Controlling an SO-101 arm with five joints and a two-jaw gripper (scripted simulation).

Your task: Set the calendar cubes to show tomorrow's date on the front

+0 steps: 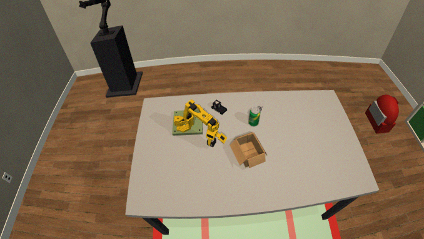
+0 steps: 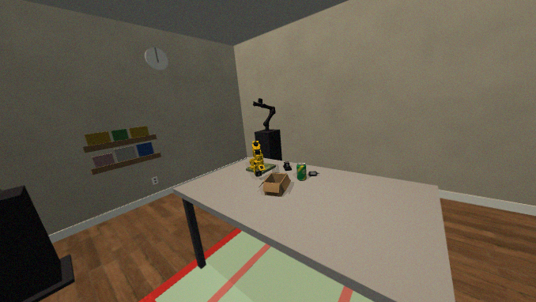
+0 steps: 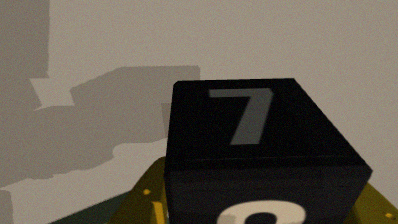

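One black cube [image 3: 265, 155] clamped in gripper [image 1: 212, 142], jaws closed firmly on its sides, held off the counter [image 1: 281, 175] between the arm's green base plate [image 1: 196, 131] and the open cardboard box [image 1: 248, 149]

Seen from the wrist: grey 7 on the upward face, top of a pale 8 or similar rounded digit on the face nearest the camera, lower part cut off, so not certain which

Probably lifted free so that it can be turned to bring a different digit forward, a turn not possible while seated in the tray

Small dark holder [image 1: 219, 107] behind the arm, near the green can [image 1: 254, 116]: likely the calendar tray, too small to read month or remaining cube

Held low and just above the counter, presumably to keep any regrasp or set-down short

Shadow of arm and cube cast left on the counter in the wrist view

Task judged mid-way: cube out, new digit not yet facing front, return to tray not yet done
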